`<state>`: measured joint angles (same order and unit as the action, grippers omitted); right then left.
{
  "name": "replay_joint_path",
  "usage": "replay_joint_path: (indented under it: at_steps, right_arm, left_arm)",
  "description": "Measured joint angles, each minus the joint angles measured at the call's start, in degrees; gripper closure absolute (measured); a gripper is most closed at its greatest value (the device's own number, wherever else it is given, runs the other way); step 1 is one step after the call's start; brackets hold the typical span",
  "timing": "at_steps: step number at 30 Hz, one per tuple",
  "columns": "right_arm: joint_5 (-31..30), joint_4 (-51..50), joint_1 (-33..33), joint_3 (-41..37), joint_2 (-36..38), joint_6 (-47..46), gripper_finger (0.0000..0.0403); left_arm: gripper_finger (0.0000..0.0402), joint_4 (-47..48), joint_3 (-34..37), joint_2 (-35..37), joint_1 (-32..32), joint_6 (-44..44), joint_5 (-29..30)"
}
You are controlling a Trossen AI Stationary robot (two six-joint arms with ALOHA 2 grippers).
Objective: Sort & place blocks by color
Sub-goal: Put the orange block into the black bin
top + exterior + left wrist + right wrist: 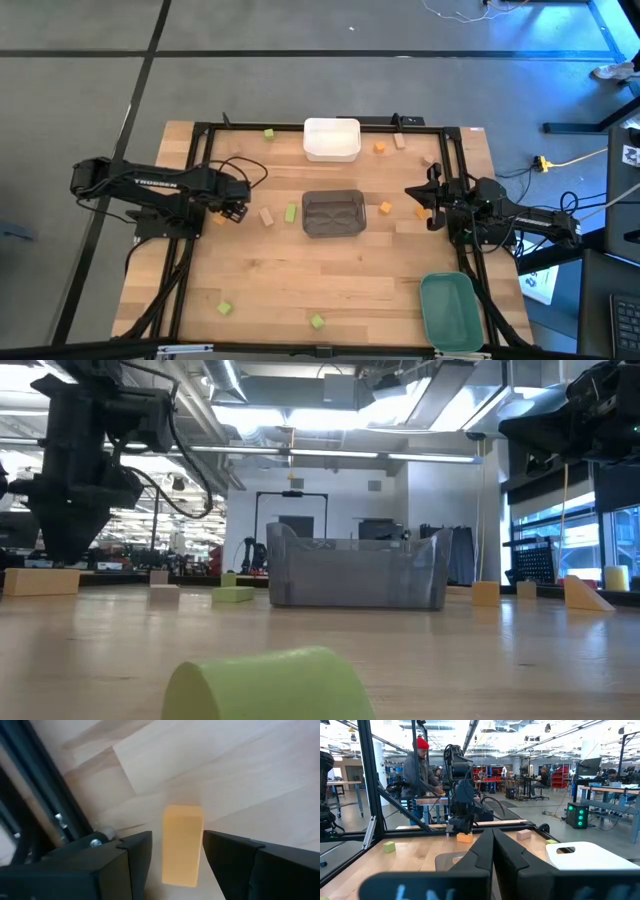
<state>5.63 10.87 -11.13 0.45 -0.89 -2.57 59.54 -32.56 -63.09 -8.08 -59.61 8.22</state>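
Observation:
My left gripper is low at the table's left, open. Its fingers stand on either side of an orange block that lies flat on the wood; a gap shows beside one finger. The same block shows under that gripper in the right wrist view. My right gripper hovers at the table's right, shut and empty. Other blocks lie scattered: a tan block and a green one left of the grey bin, and orange ones to its right.
The dark grey bin stands mid-table, the white bin at the far edge, and the green bin at the near right corner. Green blocks lie near the front. A black frame rail runs beside my left gripper. A person stands beyond the table.

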Motion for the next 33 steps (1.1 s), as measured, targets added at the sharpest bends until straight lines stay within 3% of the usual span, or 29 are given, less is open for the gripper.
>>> replay_joint_path:
  at_steps: [13, 22, 29, 33]
  right_arm:
    - [0.0, 0.0, 0.0, 0.0, 0.0, 0.0, 0.0391]
    - [0.0, 0.0, 0.0, 0.0, 0.0, 0.0, 0.0391]
    - [0.0, 0.0, 0.0, 0.0, 0.0, 0.0, 0.0391]
    - [0.0, 0.0, 0.0, 0.0, 0.0, 0.0, 0.0391]
  left_arm:
    - [0.0232, -3.9, 3.4, 0.0, 0.0, -0.3, -0.7]
    - [0.0232, -8.3, 7.9, 0.0, 0.0, -1.8, -4.2]
    - [0.0289, -9.9, 7.9, 0.1, 0.0, -1.5, -4.3]
    - [0.0289, -11.7, 7.8, 0.1, 0.0, -1.3, -3.8]
